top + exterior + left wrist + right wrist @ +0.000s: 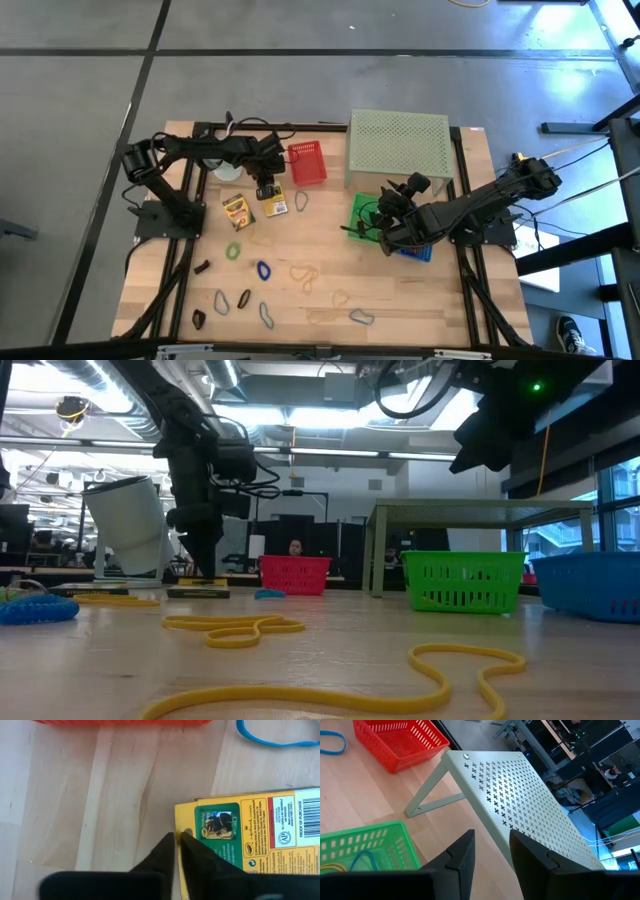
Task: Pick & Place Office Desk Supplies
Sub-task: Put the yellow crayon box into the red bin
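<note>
Left gripper (176, 851) fingers nearly pressed together at yellow box (250, 840) edge; thin bite, may slip off.

Grey floor (300, 30) crossed by dark seams surrounds the wooden bench (400, 290). Beyond it, bright ceiling lights (290, 415), exposed ducts, tall windows (620, 500) at the side.

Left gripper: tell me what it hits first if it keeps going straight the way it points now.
Probably the yellow printed box. The left gripper points down at the table, fingers nearly together, right at the box's edge; it might instead meet bare table beside it.
</note>
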Motion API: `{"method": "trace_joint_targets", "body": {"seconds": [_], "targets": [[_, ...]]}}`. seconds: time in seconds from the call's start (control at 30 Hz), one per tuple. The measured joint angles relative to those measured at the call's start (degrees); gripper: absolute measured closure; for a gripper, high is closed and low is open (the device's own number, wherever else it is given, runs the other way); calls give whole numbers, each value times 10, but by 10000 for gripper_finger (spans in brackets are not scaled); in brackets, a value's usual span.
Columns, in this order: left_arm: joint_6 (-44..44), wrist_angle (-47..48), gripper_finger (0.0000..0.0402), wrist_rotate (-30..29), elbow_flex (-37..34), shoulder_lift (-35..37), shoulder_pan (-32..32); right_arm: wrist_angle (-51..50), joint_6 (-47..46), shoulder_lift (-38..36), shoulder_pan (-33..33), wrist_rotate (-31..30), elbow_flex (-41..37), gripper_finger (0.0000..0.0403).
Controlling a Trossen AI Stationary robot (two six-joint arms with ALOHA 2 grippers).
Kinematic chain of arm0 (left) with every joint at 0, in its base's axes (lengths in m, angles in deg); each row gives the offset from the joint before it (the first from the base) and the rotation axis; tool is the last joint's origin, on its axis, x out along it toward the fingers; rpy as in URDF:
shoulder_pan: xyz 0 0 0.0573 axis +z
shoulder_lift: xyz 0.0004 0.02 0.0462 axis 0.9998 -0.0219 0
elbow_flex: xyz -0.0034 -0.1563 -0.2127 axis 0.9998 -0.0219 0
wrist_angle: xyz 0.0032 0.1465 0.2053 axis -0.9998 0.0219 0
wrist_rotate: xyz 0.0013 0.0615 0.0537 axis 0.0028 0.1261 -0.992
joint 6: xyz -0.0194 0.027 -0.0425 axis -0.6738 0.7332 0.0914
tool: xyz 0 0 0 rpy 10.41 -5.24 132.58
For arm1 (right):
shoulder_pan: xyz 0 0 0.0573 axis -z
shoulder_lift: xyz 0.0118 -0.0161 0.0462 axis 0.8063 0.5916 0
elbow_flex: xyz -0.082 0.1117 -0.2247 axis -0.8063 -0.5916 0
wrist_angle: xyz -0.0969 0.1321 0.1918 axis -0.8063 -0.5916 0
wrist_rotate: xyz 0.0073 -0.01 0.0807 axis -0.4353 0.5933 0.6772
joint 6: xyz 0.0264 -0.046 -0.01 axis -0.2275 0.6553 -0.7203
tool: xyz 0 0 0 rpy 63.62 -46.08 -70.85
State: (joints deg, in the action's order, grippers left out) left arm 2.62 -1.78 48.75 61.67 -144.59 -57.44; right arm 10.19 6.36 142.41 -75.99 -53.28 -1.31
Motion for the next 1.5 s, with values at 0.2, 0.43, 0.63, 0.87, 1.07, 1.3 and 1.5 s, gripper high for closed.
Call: {"method": "trace_joint_targets", "body": {"seconds": [0.2,0.43,0.63,0.87,1.07,1.3,1.5], "targets": [[-40,0,385,0,0,0,-5,0,0,0,0,0,0,280],[-77,3,330,-1,0,0,-5,0,0,0,0,0,0,280],[-51,19,280,-13,-8,0,-6,0,0,0,0,1,0,280],[-43,-17,282,-12,-46,3,-5,0,0,0,0,1,0,280],[-39,-53,317,-36,-55,2,-6,2,0,0,0,1,0,280],[-38,-63,349,-38,-55,1,-9,2,0,0,0,1,0,280],[-29,-64,393,-64,-55,1,-26,2,0,0,0,1,0,280]]}}
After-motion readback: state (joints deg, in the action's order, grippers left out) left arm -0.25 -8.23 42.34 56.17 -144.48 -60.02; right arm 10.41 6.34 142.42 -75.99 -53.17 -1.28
